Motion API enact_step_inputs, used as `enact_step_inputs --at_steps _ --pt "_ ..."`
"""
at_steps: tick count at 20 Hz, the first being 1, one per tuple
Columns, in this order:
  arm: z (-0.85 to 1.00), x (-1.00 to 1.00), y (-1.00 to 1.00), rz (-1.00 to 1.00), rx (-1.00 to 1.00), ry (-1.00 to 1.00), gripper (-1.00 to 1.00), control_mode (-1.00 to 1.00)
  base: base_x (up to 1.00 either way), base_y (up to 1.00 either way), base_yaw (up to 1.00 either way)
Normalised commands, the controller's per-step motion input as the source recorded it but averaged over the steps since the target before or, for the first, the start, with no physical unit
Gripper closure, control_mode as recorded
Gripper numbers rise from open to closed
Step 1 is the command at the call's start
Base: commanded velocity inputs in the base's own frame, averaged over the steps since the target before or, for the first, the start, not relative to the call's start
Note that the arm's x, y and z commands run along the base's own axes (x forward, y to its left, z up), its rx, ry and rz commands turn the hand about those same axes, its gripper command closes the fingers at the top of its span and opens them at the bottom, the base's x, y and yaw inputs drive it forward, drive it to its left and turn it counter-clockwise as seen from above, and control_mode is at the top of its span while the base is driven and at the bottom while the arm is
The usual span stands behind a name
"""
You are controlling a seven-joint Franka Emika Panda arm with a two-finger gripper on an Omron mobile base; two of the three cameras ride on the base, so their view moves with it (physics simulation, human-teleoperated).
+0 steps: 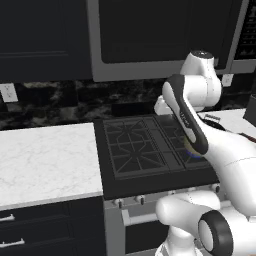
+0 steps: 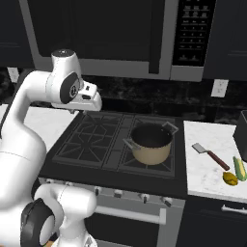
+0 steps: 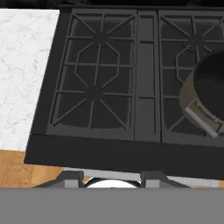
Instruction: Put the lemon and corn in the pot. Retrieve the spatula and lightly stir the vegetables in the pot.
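The tan pot (image 2: 150,144) stands empty on the stove's front right burner; in the hand view its dark rim and grey handle (image 3: 204,117) show at the right edge. On the white counter right of the stove lie the spatula (image 2: 210,155), the small yellow lemon (image 2: 230,178) and the yellow-green corn (image 2: 240,169), close together. My gripper (image 3: 111,178) hangs high above the stove's left burners, well left of the pot and far from the vegetables. Its jaws stand apart with nothing between them.
The black gas stove (image 2: 91,140) has raised grates. A marble counter (image 1: 45,155) adjoins it on the left. A microwave (image 2: 193,38) and dark cabinets hang overhead. A dark appliance (image 2: 241,130) stands at the back of the right counter.
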Motion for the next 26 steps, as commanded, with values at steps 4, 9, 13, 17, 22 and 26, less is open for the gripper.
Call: enact_step_inputs --at_steps 4,9,13,17,22,26 --pt "-0.01 -0.22 0.05 0.01 -0.07 -0.03 -1.00 -1.00 0.00 0.00 0.00" --pt "-0.37 -0.55 0.00 0.00 -0.13 -0.12 -1.00 -1.00 0.00 0.00 0.00" --pt "-0.15 -0.08 0.00 0.00 -0.01 -0.02 -1.00 -1.00 0.00 0.00 0.00" --pt "0.10 -0.09 -0.24 -0.01 0.00 0.00 -1.00 -1.00 0.00 0.00 0.00" --pt "0.07 -0.18 -0.77 -0.04 0.01 0.00 -1.00 -1.00 0.00 0.00 0.00" --pt "0.00 -0.29 -0.92 -0.05 0.07 0.00 -1.00 -1.00 0.00 0.00 0.00"
